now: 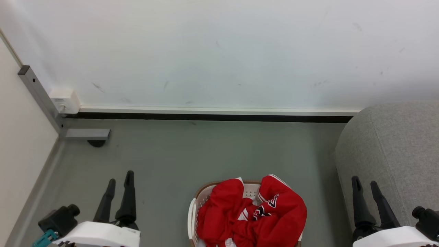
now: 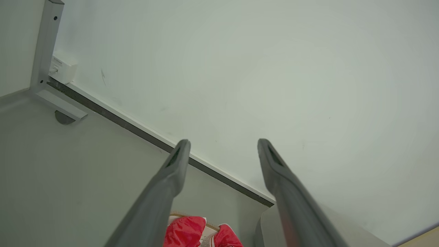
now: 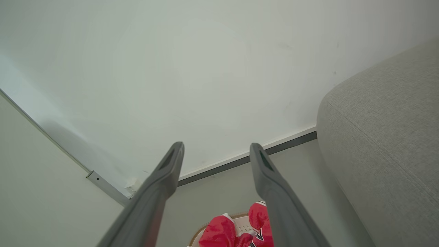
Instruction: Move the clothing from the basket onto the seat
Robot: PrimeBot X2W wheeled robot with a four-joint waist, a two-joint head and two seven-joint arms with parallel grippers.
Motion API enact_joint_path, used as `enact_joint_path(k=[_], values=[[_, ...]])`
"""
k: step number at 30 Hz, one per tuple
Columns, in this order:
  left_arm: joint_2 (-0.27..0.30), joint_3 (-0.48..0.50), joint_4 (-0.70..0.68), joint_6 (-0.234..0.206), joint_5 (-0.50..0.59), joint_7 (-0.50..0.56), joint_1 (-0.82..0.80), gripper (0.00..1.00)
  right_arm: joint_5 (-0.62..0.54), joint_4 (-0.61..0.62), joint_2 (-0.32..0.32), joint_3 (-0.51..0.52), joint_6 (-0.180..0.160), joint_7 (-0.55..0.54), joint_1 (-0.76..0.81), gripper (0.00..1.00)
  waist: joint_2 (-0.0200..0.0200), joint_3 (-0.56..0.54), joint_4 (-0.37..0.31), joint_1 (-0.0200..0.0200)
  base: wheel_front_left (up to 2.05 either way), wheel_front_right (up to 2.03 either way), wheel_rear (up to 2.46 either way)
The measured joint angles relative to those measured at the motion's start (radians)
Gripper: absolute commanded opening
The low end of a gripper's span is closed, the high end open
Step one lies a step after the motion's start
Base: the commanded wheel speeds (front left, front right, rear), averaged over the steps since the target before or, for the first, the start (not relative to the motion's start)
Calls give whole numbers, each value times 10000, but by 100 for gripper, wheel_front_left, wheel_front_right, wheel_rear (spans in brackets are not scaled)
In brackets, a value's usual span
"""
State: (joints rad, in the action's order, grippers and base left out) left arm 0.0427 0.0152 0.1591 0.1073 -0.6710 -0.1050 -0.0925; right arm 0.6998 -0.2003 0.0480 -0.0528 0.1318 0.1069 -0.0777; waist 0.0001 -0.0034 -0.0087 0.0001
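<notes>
The basket [image 1: 200, 196] stands on the grey floor [image 1: 205, 151], well clear of the floor's far edge, where a white skirting strip [image 1: 212, 110] runs along the foot of the wall [image 1: 219, 51]. The clothing [image 1: 223, 206] is heaped inside the basket. It is bright red and rises over the brown rim in two mounds. The right mound shows white striped trim and a black-and-white logo [image 1: 265, 209]. A patch of the basket's perforated back wall shows between the mounds.

The seat [image 1: 394, 147] occupies the floor's right edge, its rounded end close to the wall. It is near the basket but apart from it, with a strip of bare floor between them.

The left jaws hang above the floor to the left of the basket. They are spread apart, and their dark fingers [image 1: 128, 199] point toward the wall. In the left wrist view floor, skirting and wall show in the gap, with the red clothing and the basket's rim at the bottom. The right jaws are to the right of the basket, in front of the seat's side. Their fingers [image 1: 360, 202] are likewise spread wide and grip nothing.

At the floor's far left corner a grey metal post [image 1: 37, 92] leans up the wall, with a small white box [image 1: 65, 101] beside its foot.
</notes>
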Motion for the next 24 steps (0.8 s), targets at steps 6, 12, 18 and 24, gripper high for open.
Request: enact_joint_path(k=[6, 12, 18, 24], values=[[8, -151, 4, -71, 947, -215, -1, 100, -878, -104, -4, -82, 0, 180, -4, 100, 0, -20, -13, 0, 0, 0, 0], [17, -236, 2, -104, 1603, -384, -1, 100, -1498, -186, -6, -107, 0, 359, -7, 100, 0, -37, -37, 0, 0, 0, 0], [44, -288, 10, -113, 2224, -543, -1, 100, -2061, -221, -10, -119, 0, 506, -11, 100, 0, -57, -55, 0, 0, 0, 0], [50, -311, 15, -127, 2738, -654, -3, 100, -2579, -196, -12, -125, 0, 635, -11, 100, 0, -83, -65, 0, 0, 0, 0]])
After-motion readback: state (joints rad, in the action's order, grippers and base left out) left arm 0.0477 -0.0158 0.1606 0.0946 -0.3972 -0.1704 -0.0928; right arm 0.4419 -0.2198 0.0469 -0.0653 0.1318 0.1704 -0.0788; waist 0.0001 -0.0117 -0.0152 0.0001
